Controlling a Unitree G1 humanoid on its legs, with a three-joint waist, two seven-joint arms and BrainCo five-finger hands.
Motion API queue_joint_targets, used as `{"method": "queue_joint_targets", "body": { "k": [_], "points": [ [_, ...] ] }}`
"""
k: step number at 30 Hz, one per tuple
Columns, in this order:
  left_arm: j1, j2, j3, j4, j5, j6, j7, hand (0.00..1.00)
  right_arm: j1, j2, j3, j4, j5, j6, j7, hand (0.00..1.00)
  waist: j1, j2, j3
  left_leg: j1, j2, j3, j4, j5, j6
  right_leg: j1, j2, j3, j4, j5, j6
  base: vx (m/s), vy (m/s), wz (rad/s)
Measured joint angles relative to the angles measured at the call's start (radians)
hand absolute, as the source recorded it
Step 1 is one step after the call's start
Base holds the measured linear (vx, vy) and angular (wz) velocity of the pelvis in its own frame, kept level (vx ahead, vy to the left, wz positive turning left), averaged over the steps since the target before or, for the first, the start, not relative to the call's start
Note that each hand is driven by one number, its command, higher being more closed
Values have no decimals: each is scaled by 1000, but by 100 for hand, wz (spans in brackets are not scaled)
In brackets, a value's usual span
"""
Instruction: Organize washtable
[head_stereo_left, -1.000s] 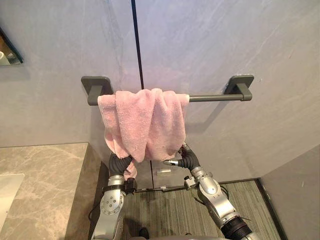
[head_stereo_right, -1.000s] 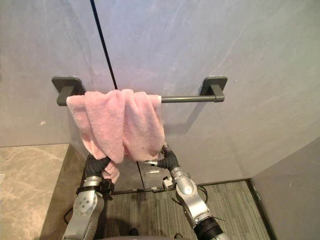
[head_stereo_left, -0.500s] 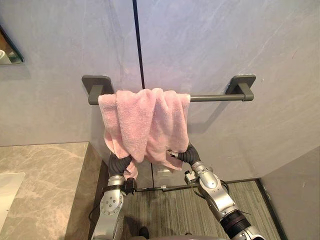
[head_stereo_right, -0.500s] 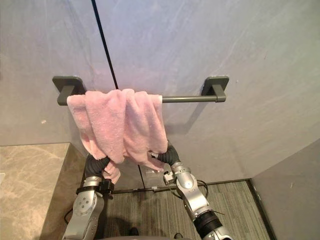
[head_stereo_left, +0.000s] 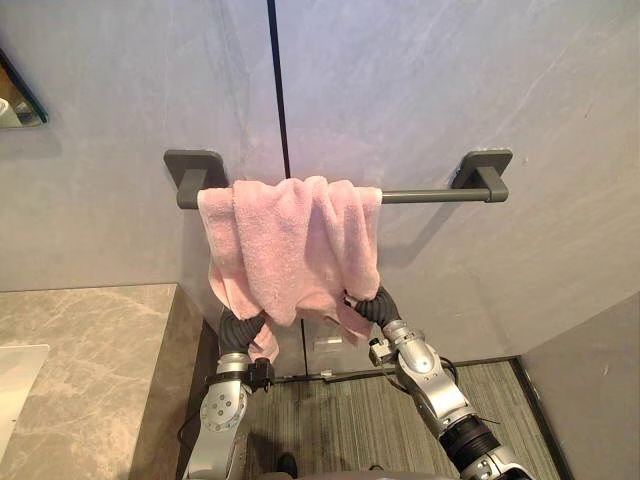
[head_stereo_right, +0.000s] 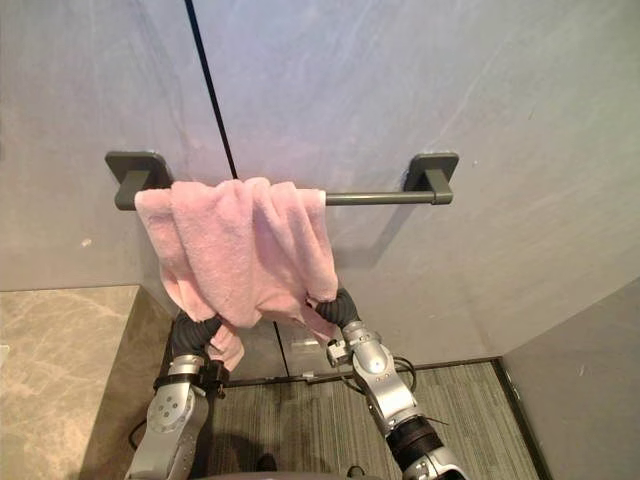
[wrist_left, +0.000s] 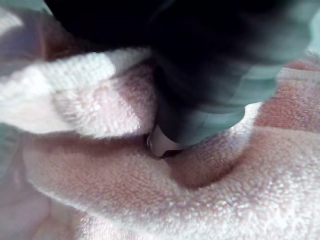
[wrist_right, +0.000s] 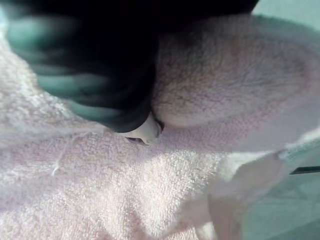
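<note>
Plainly, your fluffy pink terry towel (head_stereo_left: 290, 245) hangs bunched in thick folds over the left part of the slim dark grey bar (head_stereo_left: 430, 195), and the bar's right stretch is bare. The left hand (head_stereo_left: 240, 328) and the right hand (head_stereo_left: 372, 306) are tucked under its lower hem, one at each side. Both are buried in cloth, and each grips it.

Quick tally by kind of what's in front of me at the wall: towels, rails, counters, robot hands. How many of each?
Pink towel: 1
Dark grey towel rail: 1
Marble countertop: 1
Robot hands: 2, the left robot hand and the right robot hand, both at the towel's lower edge
Total: 5
</note>
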Motion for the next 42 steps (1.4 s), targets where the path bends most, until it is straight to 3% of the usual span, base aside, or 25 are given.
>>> {"method": "queue_joint_targets", "body": {
  "k": [16, 42],
  "points": [
    [-4, -1, 14, 14, 0, 0, -24, 100, 29, 1, -175, -29, 22, 0, -4, 100, -2, -4, 2, 0, 0, 0, -1, 0, 0, -1, 0, 1, 0, 0, 0, 0, 0, 0],
    [-37, -33, -13, 13, 1, 6, -94, 100, 85, 40, -305, -81, 42, -7, 2, 100, -15, 7, 10, 1, -1, 1, -2, -1, 0, -7, -1, 2, -1, -1, 2, 0, 0, 0]
  ]
}}
